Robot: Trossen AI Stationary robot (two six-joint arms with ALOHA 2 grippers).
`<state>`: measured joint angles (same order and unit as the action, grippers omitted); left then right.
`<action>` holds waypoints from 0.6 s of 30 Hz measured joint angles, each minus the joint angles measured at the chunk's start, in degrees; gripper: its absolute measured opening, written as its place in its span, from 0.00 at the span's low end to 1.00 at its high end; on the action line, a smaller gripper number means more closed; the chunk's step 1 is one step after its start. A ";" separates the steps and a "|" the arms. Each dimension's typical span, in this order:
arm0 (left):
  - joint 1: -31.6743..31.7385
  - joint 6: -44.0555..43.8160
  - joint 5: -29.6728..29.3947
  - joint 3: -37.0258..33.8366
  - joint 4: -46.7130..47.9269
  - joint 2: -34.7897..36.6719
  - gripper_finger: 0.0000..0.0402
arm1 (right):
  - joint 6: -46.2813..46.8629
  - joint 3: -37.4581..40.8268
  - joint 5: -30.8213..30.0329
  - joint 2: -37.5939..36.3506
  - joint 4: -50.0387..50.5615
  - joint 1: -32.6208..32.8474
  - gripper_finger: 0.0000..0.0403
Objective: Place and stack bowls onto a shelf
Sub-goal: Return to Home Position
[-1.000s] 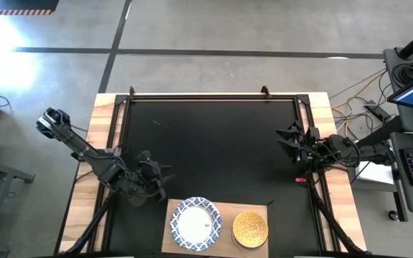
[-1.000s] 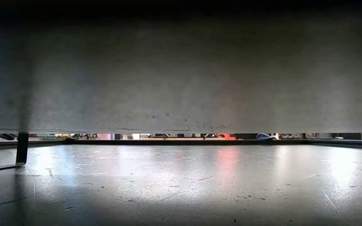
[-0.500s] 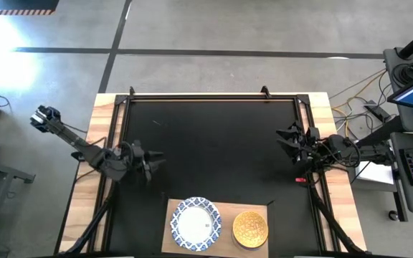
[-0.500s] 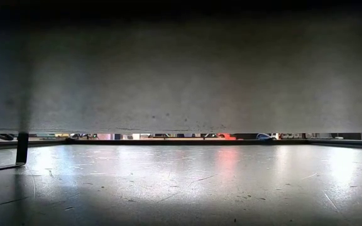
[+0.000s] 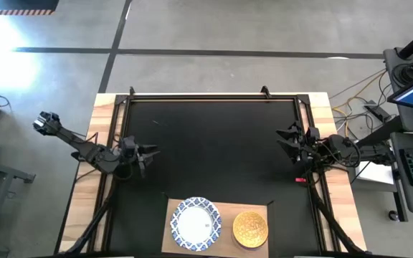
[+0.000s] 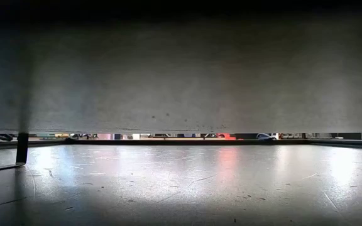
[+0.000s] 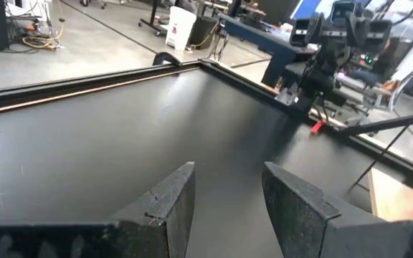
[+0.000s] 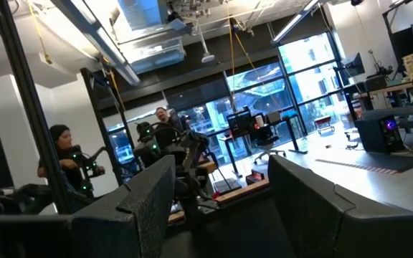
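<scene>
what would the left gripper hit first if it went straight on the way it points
Nothing close: the left gripper, open, points across bare black mat. Farther on it would probably meet the right gripper; height is unclear.

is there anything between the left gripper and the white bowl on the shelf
Nothing visible: only bare black mat lies between the open left gripper and the white bowl on the shelf. The gold bowl sits beside it, off that line. The right gripper waits at the mat's right edge.
</scene>
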<state>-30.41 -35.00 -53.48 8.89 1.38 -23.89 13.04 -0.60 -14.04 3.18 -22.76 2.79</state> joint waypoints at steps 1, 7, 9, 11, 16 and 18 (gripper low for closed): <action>0.00 0.00 0.01 -0.32 -0.05 0.71 0.36 | 0.00 0.00 0.00 0.00 0.00 0.00 0.53; 0.00 -0.01 0.01 -4.13 -0.19 6.23 0.36 | 0.00 0.00 0.00 0.00 0.00 0.00 0.53; 0.00 -0.02 0.01 -6.00 -0.14 8.05 0.36 | 0.00 0.00 0.00 0.00 0.00 0.00 0.53; 0.00 0.42 -0.18 -7.48 -2.62 9.30 0.36 | -0.01 0.00 -0.01 0.00 0.02 0.00 0.53; 0.00 1.40 0.05 -7.90 -7.76 9.41 0.36 | 0.00 0.00 -0.02 0.00 0.02 0.02 0.53; 0.00 1.44 0.05 -7.83 -7.69 9.16 0.36 | 0.00 0.00 -0.01 0.00 0.07 0.02 0.53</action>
<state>-30.41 -33.56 -53.43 1.06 -6.32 -14.73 13.04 -0.60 -14.05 3.18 -22.70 2.81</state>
